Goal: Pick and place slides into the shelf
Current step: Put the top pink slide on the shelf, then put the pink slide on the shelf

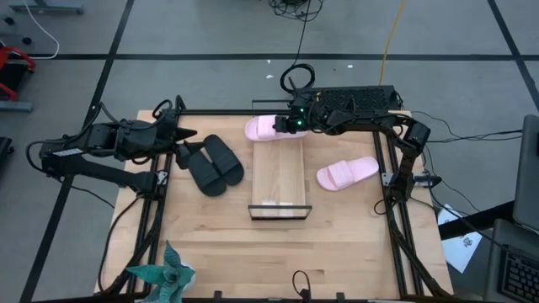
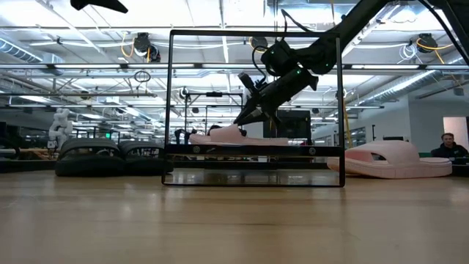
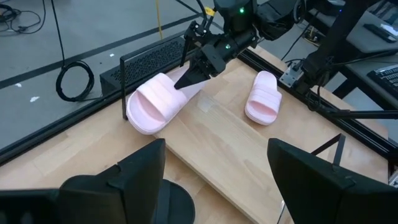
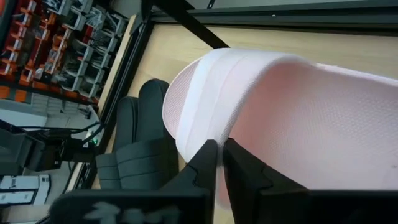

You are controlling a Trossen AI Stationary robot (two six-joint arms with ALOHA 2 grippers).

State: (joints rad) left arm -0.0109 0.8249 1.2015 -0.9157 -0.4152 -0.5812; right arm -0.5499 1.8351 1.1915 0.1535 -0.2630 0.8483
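Note:
The shelf (image 1: 278, 178) stands mid-table, a light-wood board in a thin dark frame. One pale pink slide (image 1: 263, 128) lies across its far end, its toe poking past the shelf's left side. My right gripper (image 1: 290, 124) is at this slide, coming from the right, its fingers nearly together. The second pink slide (image 1: 347, 173) lies sole down on the table right of the shelf. The black pair (image 1: 215, 164) lies side by side left of the shelf. My left gripper (image 1: 187, 139) hovers open by the black pair's far end. My right gripper (image 4: 221, 155) pinches the pink slide at the heel-side edge of its strap (image 3: 177, 87). The fingers (image 2: 245, 114) slant down from the table's right and lie along the slide. The slide (image 2: 220, 135) lies flat on the shelf board.
A black box (image 1: 354, 99) with cables sits at the far edge behind the right arm. Dark rails (image 1: 396, 219) run along the table's left and right sides. A teal paper plant (image 1: 164, 273) stands at the near left corner. A person (image 2: 444, 144) shows beyond the table.

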